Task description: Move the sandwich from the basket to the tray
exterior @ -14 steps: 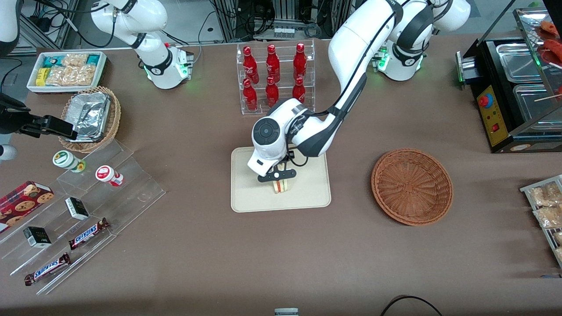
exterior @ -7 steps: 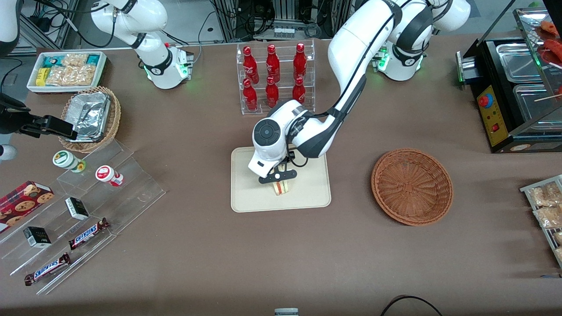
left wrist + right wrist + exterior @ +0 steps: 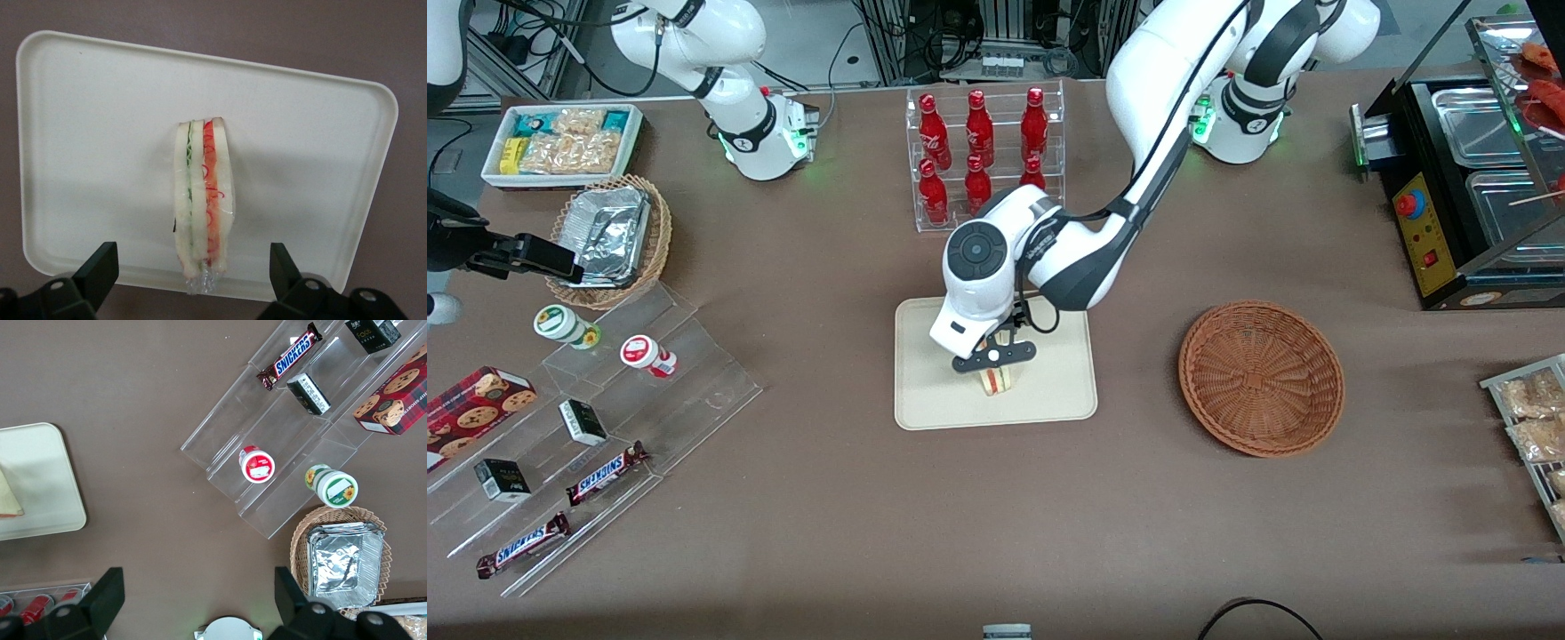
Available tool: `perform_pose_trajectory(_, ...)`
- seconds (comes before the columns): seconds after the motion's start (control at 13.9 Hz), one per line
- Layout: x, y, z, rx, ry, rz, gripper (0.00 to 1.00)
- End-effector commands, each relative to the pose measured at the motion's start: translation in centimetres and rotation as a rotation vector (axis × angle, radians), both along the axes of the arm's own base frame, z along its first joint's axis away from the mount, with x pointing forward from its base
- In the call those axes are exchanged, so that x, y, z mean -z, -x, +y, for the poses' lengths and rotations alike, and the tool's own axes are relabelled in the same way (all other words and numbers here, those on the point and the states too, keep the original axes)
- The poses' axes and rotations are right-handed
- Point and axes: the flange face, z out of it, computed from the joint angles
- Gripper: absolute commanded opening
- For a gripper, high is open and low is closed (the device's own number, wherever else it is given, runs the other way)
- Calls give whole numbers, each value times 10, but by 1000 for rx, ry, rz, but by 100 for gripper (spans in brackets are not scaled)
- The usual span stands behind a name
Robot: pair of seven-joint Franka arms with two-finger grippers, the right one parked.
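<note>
The sandwich is standing on its edge inside the tray, its white bread slices upright with green and red filling layers showing between them under clear wrap. It is sitting near the tray's middle, slightly closer to the edge away from the front camera. The cream-beige tray is lying flat at the surface's centre. The reddish-brown wicker basket is sitting empty beside it, toward the working arm's end. The hand is hovering open just above the sandwich.
</note>
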Motion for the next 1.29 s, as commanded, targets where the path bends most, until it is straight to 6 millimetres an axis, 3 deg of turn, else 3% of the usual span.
perform_pose_trajectory(0.0,-39,-13,27,16,-1,4,100)
perform_pose_trajectory(0.22,-81,-35,76,74,-17,34,100)
perform_pose_trajectory(0.5,-114,-68,173,44,-36,79,100)
perform_pose_trajectory(0.72,-127,-76,229,95,-29,85,100)
perform_pose_trajectory(1.01,-148,-68,320,191,-8,90,100)
perform_pose_trajectory(1.22,-167,-58,371,240,6,84,100)
